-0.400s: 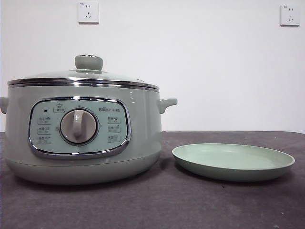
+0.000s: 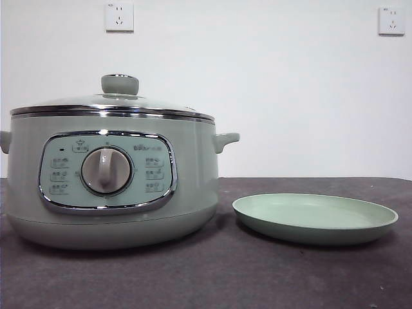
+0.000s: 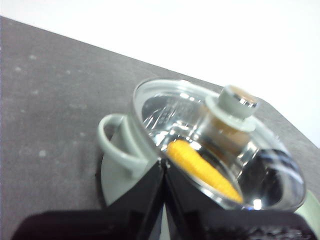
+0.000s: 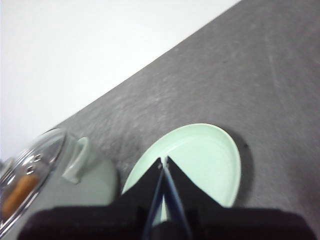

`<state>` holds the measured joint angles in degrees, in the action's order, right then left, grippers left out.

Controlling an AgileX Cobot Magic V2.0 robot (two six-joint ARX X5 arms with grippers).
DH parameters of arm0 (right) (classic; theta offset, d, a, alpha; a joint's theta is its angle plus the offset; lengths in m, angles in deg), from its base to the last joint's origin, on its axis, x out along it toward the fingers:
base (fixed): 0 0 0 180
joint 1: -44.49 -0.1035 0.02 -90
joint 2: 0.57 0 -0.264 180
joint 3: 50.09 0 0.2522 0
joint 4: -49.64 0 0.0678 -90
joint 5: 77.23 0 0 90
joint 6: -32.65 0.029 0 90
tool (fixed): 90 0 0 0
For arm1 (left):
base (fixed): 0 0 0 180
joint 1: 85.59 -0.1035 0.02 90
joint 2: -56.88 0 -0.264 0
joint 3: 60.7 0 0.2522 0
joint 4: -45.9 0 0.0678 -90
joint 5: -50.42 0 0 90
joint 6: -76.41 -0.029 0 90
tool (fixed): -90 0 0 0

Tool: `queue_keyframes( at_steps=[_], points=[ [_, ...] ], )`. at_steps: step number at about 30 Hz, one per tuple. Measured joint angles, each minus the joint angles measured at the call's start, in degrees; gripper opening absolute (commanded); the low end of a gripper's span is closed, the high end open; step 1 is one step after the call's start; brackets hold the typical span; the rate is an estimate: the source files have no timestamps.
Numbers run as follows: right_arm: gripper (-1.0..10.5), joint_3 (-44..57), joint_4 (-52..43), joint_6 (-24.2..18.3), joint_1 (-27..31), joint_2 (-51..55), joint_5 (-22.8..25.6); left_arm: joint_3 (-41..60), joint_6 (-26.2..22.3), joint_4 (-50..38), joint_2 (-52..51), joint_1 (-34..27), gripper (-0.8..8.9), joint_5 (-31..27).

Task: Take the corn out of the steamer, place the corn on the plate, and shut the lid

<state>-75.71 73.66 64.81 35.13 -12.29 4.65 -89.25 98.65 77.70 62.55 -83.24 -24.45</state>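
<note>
Two arms rise above a dark grey table (image 2: 270,277), neither one showing in the front view. The left gripper (image 3: 164,167) points toward the steamer (image 2: 109,180), its black jaws pressed together with nothing between them. Just beyond its tips lies the lid (image 3: 220,145), seated on the pot's chrome rim, the sage-green knob (image 3: 235,102) upright at its centre. Through the glass, directly ahead of the closed tips, the corn (image 3: 202,170) lies inside the steamer, a yellow-orange oblong slanting under the knob. One side handle (image 3: 117,145) of the pot juts out beside the jaws.

In the front view the steamer stands on the left of the table with its dial (image 2: 106,170) facing the camera and the lid closed on top.

The right gripper (image 4: 164,162) is likewise clenched on nothing, its tips meeting in a point short of the plate (image 4: 200,155). The plate sits bare ahead of those tips. Off to the gripper's side the steamer's other handle (image 4: 77,160) and an edge of the glass lid appear, the corn an orange blur beneath. In the front view the plate rests to the right of the steamer, near it, not touching.
</note>
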Motion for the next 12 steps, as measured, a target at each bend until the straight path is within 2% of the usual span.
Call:
queue_keyframes(
  at_steps=[5,8,12],
  points=[
    [-0.1,-8.44,2.19,-4.85,0.0,-9.62,-2.4,-7.02,-2.25,2.34,7.43,0.0,-0.08,0.31],
    [-0.1,-14.4,5.77,-8.44,0.0,-16.13,-2.84,-12.46,-5.09,4.74,13.16,0.0,-0.08,1.64],
    [-0.1,-21.88,11.04,-14.36,0.0,-24.26,-6.6,-19.37,-9.27,7.56,20.61,0.0,-0.08,4.22]
  ],
)
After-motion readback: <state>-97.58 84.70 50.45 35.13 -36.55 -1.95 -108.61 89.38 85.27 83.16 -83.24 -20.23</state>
